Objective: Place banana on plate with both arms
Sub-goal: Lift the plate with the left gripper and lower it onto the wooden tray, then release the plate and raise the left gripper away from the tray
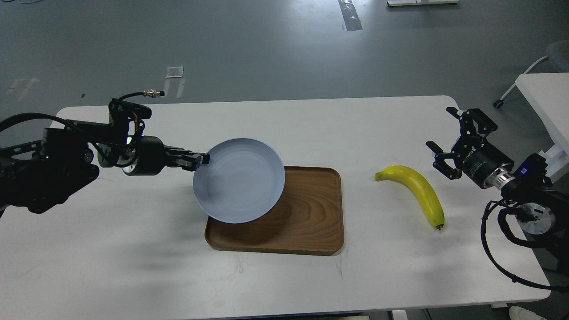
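Note:
My left gripper (202,160) is shut on the left rim of the pale blue-grey plate (240,180). It holds the plate in the air, tilted, over the left half of the brown wood-grain tray (311,213). The yellow banana (420,189) lies on the white table to the right of the tray, its dark tip toward me. My right gripper (449,140) is open and empty. It hovers just right of the banana's far end, apart from it.
The white table (284,275) carries only the tray and the banana. A second white table (544,95) and a chair stand off the right edge. Grey floor lies beyond the far edge.

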Robot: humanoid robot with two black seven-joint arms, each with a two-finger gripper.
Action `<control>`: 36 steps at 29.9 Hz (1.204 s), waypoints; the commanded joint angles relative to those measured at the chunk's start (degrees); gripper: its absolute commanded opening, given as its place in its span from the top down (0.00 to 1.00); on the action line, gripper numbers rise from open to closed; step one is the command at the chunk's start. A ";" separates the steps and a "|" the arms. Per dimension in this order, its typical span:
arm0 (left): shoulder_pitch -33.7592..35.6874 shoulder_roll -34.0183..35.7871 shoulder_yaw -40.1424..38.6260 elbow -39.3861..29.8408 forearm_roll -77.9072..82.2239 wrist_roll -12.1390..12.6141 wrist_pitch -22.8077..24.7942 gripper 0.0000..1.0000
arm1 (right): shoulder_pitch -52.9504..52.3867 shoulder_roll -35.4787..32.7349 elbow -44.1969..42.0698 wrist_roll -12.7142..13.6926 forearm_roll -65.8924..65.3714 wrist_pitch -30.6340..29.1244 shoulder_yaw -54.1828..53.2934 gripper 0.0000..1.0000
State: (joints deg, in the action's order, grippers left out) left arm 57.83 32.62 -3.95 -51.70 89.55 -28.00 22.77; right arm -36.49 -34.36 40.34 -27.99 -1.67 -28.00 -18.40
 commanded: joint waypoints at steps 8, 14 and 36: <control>0.36 -6.86 1.76 1.96 0.01 0.00 0.78 1.00 | 0.11 -0.01 0.00 -0.01 0.00 0.00 0.03 0.01; 1.23 -11.33 3.07 6.08 0.01 0.00 1.93 1.00 | 0.46 -0.09 0.18 -0.01 0.00 0.00 0.03 0.01; 4.13 -16.53 4.04 11.89 -4.28 1.46 2.10 0.01 | 0.37 -1.06 0.18 -0.01 -0.26 0.00 0.20 0.00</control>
State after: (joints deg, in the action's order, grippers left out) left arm 60.46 15.91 0.58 -39.67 87.97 -26.16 24.57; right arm -35.68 -35.16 40.38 -28.00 -1.72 -28.00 -18.35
